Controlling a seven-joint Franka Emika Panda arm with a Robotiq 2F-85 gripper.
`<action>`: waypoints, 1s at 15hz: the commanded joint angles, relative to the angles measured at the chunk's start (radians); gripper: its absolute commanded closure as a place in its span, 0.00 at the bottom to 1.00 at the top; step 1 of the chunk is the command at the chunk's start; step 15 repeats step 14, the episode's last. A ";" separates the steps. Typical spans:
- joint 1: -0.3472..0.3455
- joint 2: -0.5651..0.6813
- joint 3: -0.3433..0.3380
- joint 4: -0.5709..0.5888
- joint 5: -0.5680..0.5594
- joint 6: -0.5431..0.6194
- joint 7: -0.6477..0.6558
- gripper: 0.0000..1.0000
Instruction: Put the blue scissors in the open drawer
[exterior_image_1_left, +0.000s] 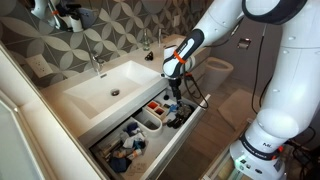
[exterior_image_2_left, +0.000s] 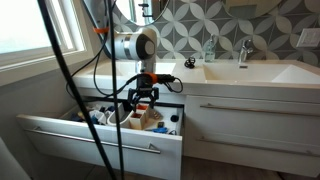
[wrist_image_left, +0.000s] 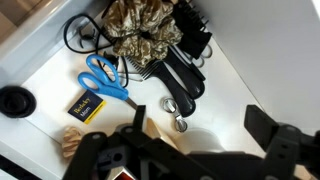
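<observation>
The blue scissors (wrist_image_left: 103, 78) lie flat on the white floor of the open drawer (wrist_image_left: 240, 75), blades pointing toward my left finger. My gripper (wrist_image_left: 200, 125) is open and empty, with both fingers spread just above the drawer floor and the scissors lying off to one side of them. In both exterior views the gripper (exterior_image_1_left: 176, 92) (exterior_image_2_left: 143, 100) hangs over the pulled-out drawer (exterior_image_1_left: 186, 140) (exterior_image_2_left: 90, 135) under the sink. The scissors can barely be made out in those views.
In the drawer a black hair tool (wrist_image_left: 182, 75), a camouflage-patterned scrunchie (wrist_image_left: 140, 30), a black cable (wrist_image_left: 85, 30), a small yellow-and-black packet (wrist_image_left: 85, 105) and white divider bins (exterior_image_1_left: 152, 122). The white sink (exterior_image_1_left: 110, 85) sits above, and a toilet (exterior_image_1_left: 215, 68) stands beside the vanity.
</observation>
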 joint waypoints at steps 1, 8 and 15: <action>0.026 -0.199 -0.022 -0.112 0.039 -0.054 0.171 0.00; 0.063 -0.452 -0.054 -0.174 0.038 -0.255 0.401 0.00; 0.086 -0.456 -0.078 -0.160 0.019 -0.288 0.387 0.00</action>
